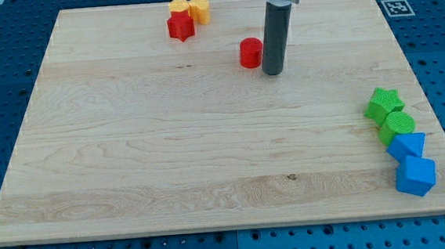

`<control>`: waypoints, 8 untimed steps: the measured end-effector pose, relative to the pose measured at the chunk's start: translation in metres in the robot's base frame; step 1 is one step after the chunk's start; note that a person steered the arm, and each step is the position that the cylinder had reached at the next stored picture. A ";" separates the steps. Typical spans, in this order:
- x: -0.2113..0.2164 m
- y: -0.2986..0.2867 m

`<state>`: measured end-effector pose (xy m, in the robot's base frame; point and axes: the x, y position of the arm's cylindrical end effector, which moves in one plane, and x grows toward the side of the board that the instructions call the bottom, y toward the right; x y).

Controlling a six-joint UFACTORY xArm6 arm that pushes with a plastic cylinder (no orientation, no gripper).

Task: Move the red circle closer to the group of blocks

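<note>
Scanning from the view's left, I found that side of the table [131,170] bare, with nothing to steer around. Toward the view's top sat a small cluster: a red star-like block [180,27], a yellow block [177,6] just behind it, and an orange block [199,10] touching on their right. I took this for the group I was meant to feed, since it was the nearer one.

The red circle [250,53] stood apart from that cluster, down and to the view's right of it. My tip [272,72] rested just beside the circle, on its right and slightly lower, which was the side I wanted: a push from there would drive it up and leftward toward the cluster. I could not tell whether rod and block were actually touching. There was no hand on this rig, only the rod, so nothing was held.

Far off at the view's right edge, a green star block [383,102], a green round block [396,126] and two blue blocks [407,144] [415,175] ran in a touching column, well clear of my path.
</note>
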<state>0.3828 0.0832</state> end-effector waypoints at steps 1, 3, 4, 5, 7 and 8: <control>-0.028 -0.015; -0.027 -0.034; -0.034 -0.051; -0.070 -0.067; -0.075 -0.087; -0.079 -0.089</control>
